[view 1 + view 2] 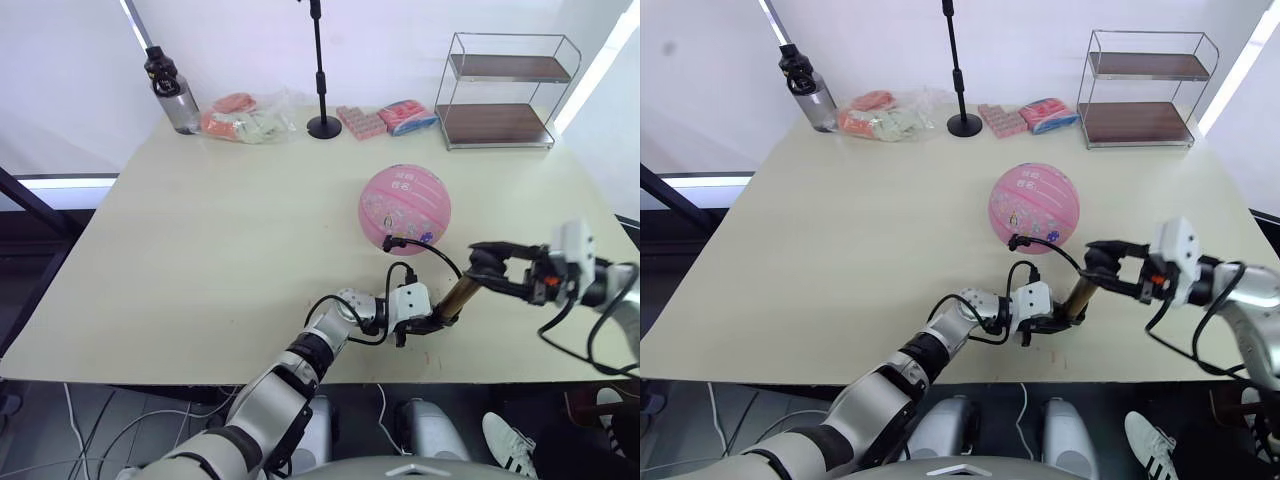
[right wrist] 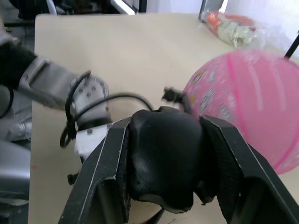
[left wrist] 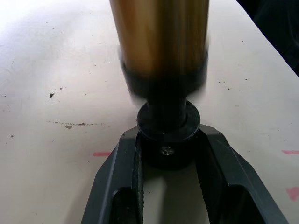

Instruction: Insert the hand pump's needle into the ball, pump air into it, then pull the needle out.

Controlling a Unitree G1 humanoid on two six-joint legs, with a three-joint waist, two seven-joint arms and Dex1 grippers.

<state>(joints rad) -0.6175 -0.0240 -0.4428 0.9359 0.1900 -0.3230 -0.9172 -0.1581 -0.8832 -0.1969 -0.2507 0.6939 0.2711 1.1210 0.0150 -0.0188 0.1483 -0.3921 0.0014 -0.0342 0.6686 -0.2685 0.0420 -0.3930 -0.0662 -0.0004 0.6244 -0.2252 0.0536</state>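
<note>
Table [image 1: 200, 250] w/ pink ball [image 1: 404, 208] right of centre, rack, pole and bottle well apart at far edge. Pump [image 1: 452, 298] is held tilted near front edge. Left gripper [image 1: 416, 322] shut on pump's base cap, right gripper [image 1: 487, 262] clamped round its black handle. Hose loops to needle [image 1: 391, 241], which sits at ball's near side; can't tell if fully in. Risk: hard stroke drags hose, needle bends or pops out, ball rolls. Open room left; front edge close.
</note>
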